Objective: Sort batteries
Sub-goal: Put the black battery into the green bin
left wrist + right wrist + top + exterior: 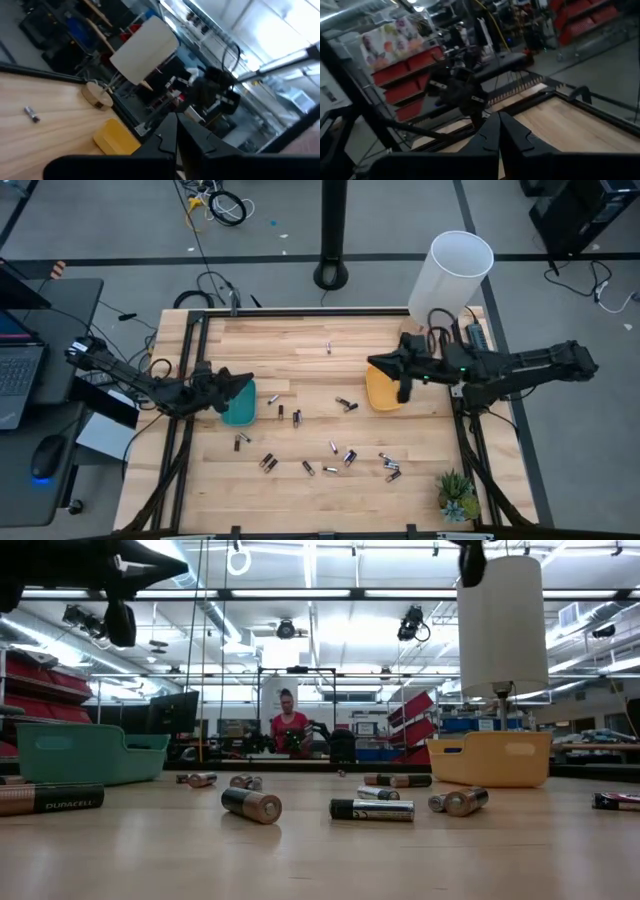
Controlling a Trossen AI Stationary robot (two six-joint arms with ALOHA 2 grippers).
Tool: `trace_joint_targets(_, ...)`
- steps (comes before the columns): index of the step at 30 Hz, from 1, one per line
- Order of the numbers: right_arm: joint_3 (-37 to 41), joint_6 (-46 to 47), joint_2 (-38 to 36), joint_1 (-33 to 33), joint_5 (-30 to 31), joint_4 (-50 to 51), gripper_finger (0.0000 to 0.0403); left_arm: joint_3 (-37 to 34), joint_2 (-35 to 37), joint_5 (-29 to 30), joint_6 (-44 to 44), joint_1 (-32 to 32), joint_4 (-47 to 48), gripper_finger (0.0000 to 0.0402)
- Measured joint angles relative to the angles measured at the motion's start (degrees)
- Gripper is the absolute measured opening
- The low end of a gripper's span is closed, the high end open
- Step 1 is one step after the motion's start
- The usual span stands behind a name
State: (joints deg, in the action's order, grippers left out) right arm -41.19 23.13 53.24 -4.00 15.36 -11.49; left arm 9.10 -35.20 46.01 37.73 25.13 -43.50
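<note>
Left gripper jaws closed, over small green plastic tray near left edge, right gripper closed, above yellow tray, small cylindrical batteries scattered mid-table toward front edge, back half mostly bare wood.

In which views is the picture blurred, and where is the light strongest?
Both wrist views are blurred; in the left wrist view the yellow tray looks soft. The low view has strong ceiling glare, yet the nearest batteries stay sharp. The high view is evenly lit.

Batteries scattered between two trays.
</note>
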Motion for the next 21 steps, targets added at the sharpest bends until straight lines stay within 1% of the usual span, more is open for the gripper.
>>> trace_joint_targets(2, -1.9, 1.7, 3.2, 0.4, -1.1, 0.1, 0.0018, 0.0, 0.0, -1.3, -0.7, 0.0, 0.4, 0.0033)
trace_joint_targets(5, -5.1, 4.8, 7.3, 1.1, -5.1, 1.7, 0.0043, 0.0, 0.0, -2.1, -1.4, 0.0, 2.1, 0.0058)
trace_joint_targets(7, -8.2, 7.2, 9.3, 1.8, -7.5, 5.9, 0.0061, 1.2, 0.0, -2.8, -1.2, 0.0, 5.5, 0.0078)
trace_joint_targets(8, -10.0, 8.1, 10.2, 2.0, -7.6, 9.4, 0.0069, 2.5, 0.0, -3.4, -0.1, -0.1, 8.4, 0.0086)
trace_joint_targets(9, -12.0, 8.4, 10.9, 2.0, -7.4, 13.1, 0.0075, 4.2, 0.0, -3.7, 1.6, -0.3, 12.5, 0.0092)
trace_joint_targets(12, -17.7, 7.1, 12.7, 1.9, -3.6, 23.0, 0.0081, 11.1, -0.4, -5.0, 6.4, -1.5, 31.1, 0.0095)
trace_joint_targets(14, -20.5, 5.5, 13.4, 1.8, -3.0, 27.2, 0.0081, 16.7, -1.5, -8.3, 7.4, -3.0, 43.8, 0.0092)
trace_joint_targets(16, -21.8, 3.6, 13.8, 1.9, -3.0, 29.7, 0.008, 21.7, -2.9, -12.4, 7.6, -5.1, 54.0, 0.0089)
trace_joint_targets(19, -21.9, 0.6, 14.0, 2.3, -3.0, 32.1, 0.008, 27.9, -6.9, -19.6, 5.9, -8.6, 64.2, 0.0086)
trace_joint_targets(21, -21.9, -0.7, 14.5, 2.6, -3.0, 34.0, 0.008, 30.9, -10.3, -24.5, 4.3, -10.5, 68.2, 0.0086)
